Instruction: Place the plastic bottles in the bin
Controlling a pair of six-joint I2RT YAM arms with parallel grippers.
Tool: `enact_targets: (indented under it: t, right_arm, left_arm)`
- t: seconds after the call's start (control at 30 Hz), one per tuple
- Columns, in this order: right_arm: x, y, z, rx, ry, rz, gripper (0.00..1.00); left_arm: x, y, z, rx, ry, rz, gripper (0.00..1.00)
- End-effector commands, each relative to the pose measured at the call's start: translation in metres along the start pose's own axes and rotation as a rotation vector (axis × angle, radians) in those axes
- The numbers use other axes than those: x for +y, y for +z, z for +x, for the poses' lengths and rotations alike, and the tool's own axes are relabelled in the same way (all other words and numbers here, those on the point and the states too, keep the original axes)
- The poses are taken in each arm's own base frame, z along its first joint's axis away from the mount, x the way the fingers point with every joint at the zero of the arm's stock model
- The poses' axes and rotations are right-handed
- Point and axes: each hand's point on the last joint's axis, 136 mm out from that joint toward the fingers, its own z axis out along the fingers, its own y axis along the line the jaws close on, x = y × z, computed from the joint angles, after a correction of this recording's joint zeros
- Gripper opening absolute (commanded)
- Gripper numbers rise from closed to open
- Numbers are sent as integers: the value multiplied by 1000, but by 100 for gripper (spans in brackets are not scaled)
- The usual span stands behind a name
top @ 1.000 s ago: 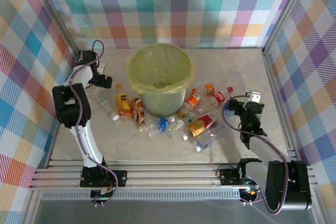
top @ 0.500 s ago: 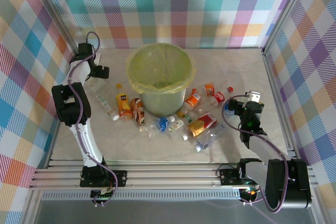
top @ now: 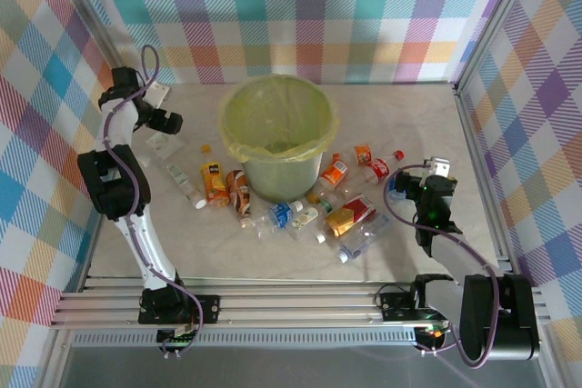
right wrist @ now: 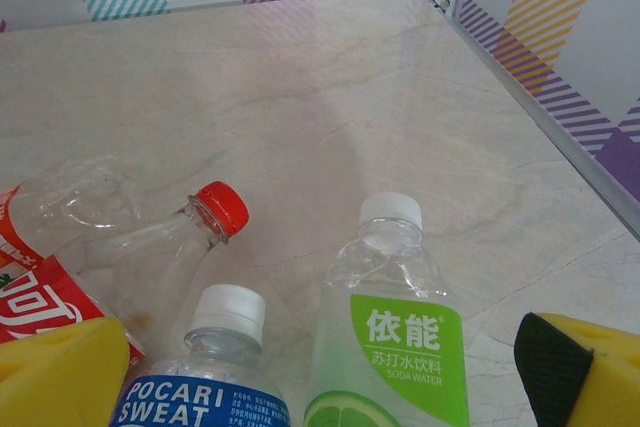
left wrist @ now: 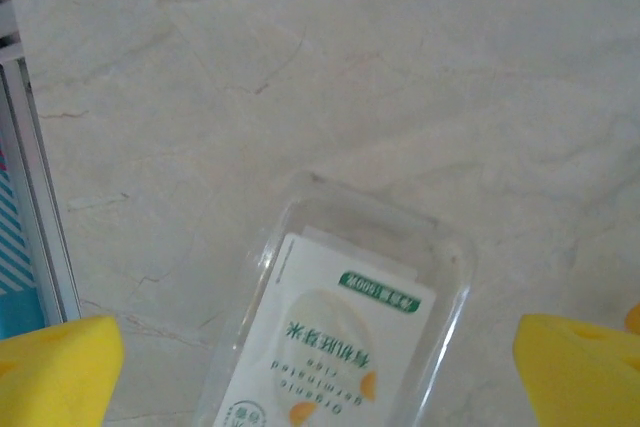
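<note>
Plastic bottles (top: 350, 215), small and clear with coloured labels, lie on the pale table (top: 409, 115); none is held.
Left gripper (left wrist: 320, 377), wide open, hangs over a clear white-labelled box (left wrist: 340, 332); right gripper (right wrist: 320, 367) is open above bottles; the round green lined bin (top: 327, 120) stands beside them, so most work remains.

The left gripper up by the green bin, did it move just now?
Yes. The left gripper has shifted toward the left wall and a bit farther back, away from the bin.
</note>
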Motion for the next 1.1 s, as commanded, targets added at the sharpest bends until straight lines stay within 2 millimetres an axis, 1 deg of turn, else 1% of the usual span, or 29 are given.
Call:
enact_targets:
  t: [0.0, 0.07, 0.2, 0.37, 0.47, 0.73, 1.07]
  right_arm:
    - [0, 3, -17, -37, -2, 3, 100]
    - [0, 4, -15, -30, -5, 4, 100]
    - [0, 5, -14, -24, -8, 4, 100]
    - [0, 6, -13, -22, -11, 7, 100]
    - [0, 6, -13, -20, -14, 8, 100]
    - [0, 6, -12, -16, -16, 6, 100]
    - [1, 7, -11, -14, -20, 2, 100]
  left_arm:
    - [-6, 5, 21, 14, 46, 89, 100]
    - [-5, 10, 26, 20, 39, 104, 100]
    - [-11, 20, 36, 49, 51, 139, 100]
    - [-20, 28, 43, 66, 50, 188, 100]
    - [-16, 34, 48, 86, 54, 167, 100]
    - [-8, 45, 53, 111, 55, 127, 100]
    - [-16, 57, 55, 131, 68, 122, 100]
